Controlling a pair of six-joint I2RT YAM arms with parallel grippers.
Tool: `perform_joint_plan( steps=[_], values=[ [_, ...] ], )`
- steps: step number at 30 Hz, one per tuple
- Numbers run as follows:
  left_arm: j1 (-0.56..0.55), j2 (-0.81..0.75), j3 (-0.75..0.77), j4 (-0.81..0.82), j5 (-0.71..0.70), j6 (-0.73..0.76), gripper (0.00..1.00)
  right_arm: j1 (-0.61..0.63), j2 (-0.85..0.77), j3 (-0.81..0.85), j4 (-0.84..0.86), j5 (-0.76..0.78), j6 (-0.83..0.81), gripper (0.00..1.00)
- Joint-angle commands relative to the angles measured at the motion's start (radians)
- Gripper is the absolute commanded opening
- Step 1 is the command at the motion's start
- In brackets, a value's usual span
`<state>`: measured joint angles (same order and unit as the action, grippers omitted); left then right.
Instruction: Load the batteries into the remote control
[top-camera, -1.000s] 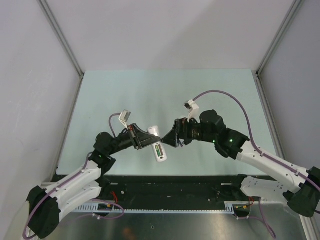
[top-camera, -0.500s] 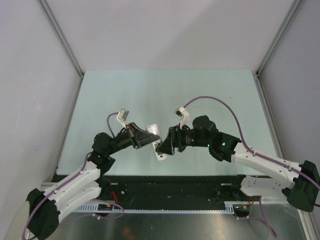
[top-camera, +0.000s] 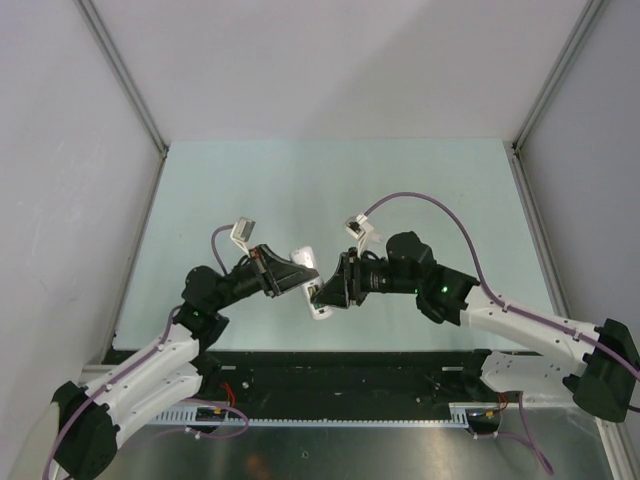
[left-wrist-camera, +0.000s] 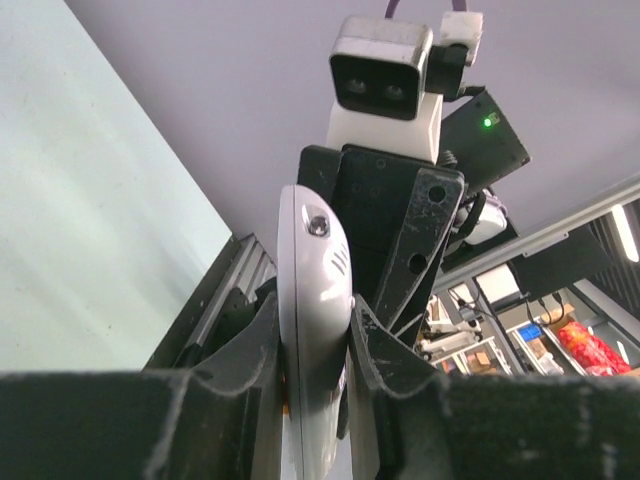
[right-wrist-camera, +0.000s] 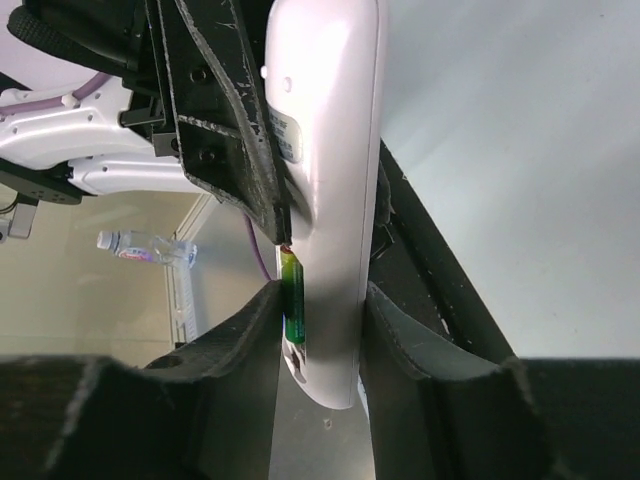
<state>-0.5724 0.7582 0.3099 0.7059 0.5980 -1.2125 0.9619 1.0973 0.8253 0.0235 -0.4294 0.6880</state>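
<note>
left gripper (left-wrist-camera: 314, 310) is clamped hard on the remote (right-wrist-camera: 335, 180), jaws as tight as they go. It holds the remote up off the table (top-camera: 330, 190), front-centre, between the two arms.
Grip is across the thin dimension, roughly mid-body, so both white ends stick out past the black fingers.
From the left wrist: remote is edge-on, rounded end poking up out of the jaws, with a small round dot and a few slits near that end.

right gripper (right-wrist-camera: 322, 300) is on the other end, the one nearer the arm bases. Jaws are part closed and straddle the remote the thin way, one finger per face.
Green battery (right-wrist-camera: 291, 305) lies lengthwise on the remote's back face, standing partly proud of it. It sits between the remote and the finger (right-wrist-camera: 250, 330) on the left of the right wrist view.
That fingertip is just beside the battery, maybe touching. The opposite finger runs right along the remote's other face.
Can't tell whether the right gripper is actually pinching or just short of contact.

The left gripper's finger ends right at the battery's upper end.
From overhead the grippers are nose to nose, with the remote tilted between them.
</note>
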Motion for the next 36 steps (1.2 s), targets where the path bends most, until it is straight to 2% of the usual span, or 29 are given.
perform_joint_plan(
  steps=[1,2,3,5,6,9,14,16,20,22,25,27,32,36],
  values=[
    [0.006,-0.028,0.049,0.046,-0.006,-0.028,0.0,0.004,0.022,-0.005,0.033,-0.003,0.002,0.37],
    [0.006,-0.031,0.049,0.044,-0.006,-0.027,0.0,0.005,0.024,-0.003,0.036,-0.005,0.002,0.39],
    [0.006,-0.031,0.047,0.046,-0.007,-0.027,0.0,0.005,0.023,-0.005,0.038,-0.005,0.004,0.52],
    [0.006,-0.03,0.044,0.046,-0.007,-0.019,0.0,0.001,0.003,-0.003,0.039,0.006,0.013,0.65],
    [0.006,-0.027,0.04,0.046,-0.012,-0.013,0.0,0.0,-0.007,-0.003,0.039,0.015,0.021,0.75],
    [0.006,-0.014,0.023,0.043,-0.023,0.007,0.0,-0.031,-0.052,-0.002,0.038,0.02,0.036,0.87],
    [0.006,-0.002,-0.006,0.033,-0.046,0.031,0.0,-0.092,-0.135,0.003,-0.016,0.035,0.038,0.95],
    [0.006,-0.003,-0.011,0.009,-0.052,0.059,0.0,-0.124,-0.188,0.005,-0.078,0.058,0.022,0.96],
    [0.008,-0.051,-0.002,-0.091,-0.086,0.108,0.0,-0.163,-0.214,0.008,-0.245,0.24,-0.076,0.92],
    [0.006,-0.075,0.014,-0.164,-0.102,0.151,0.0,-0.161,-0.15,0.008,-0.362,0.357,-0.103,0.81],
    [0.008,-0.134,0.029,-0.265,-0.127,0.206,0.0,-0.131,-0.03,-0.002,-0.427,0.469,-0.134,0.63],
    [0.008,-0.17,0.024,-0.31,-0.136,0.228,0.0,-0.105,0.03,-0.011,-0.415,0.5,-0.165,0.57],
    [0.009,-0.223,-0.005,-0.361,-0.147,0.246,0.0,-0.084,0.221,-0.014,-0.366,0.59,-0.208,0.56],
    [0.013,-0.267,-0.017,-0.396,-0.147,0.257,0.0,-0.106,0.294,-0.014,-0.297,0.623,-0.237,0.54]
  ],
)
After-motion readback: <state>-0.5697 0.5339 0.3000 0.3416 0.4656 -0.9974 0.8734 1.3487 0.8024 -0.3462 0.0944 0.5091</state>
